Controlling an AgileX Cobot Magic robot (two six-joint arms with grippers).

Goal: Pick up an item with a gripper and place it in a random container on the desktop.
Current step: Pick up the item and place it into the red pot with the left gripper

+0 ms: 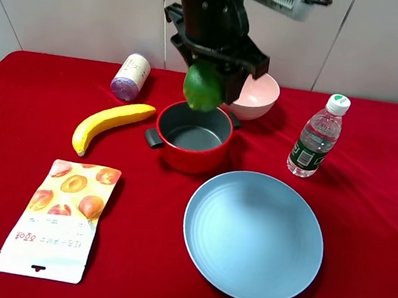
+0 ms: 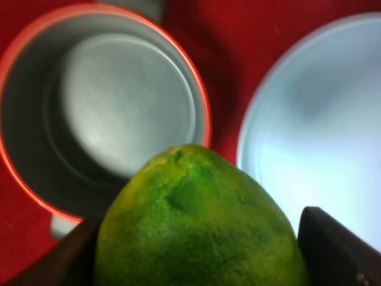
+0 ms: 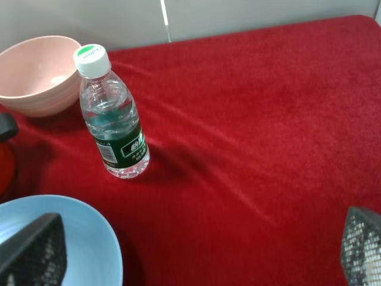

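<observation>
My left end effector (image 1: 212,74) grips the lime (image 1: 203,88) just above the far rim of the red pot (image 1: 190,159), and the lime hides most of its fingers. My right end effector (image 3: 196,250) is spread wide, tips cut off.

Bright, even light from overhead and slightly from the left edge leaves the red desktop (image 1: 363,234) saturated, with short, soft shadows falling rightward of the pouch (image 1: 59,219) and the water bottle (image 1: 316,138). In the left wrist view the lime (image 2: 199,226) is close and fairly sharp, while the pot (image 2: 24,119) and blue plate (image 2: 321,137) beyond it are blurred, the plate washed out by pale glare. The right wrist view is clear on the bottle.
</observation>
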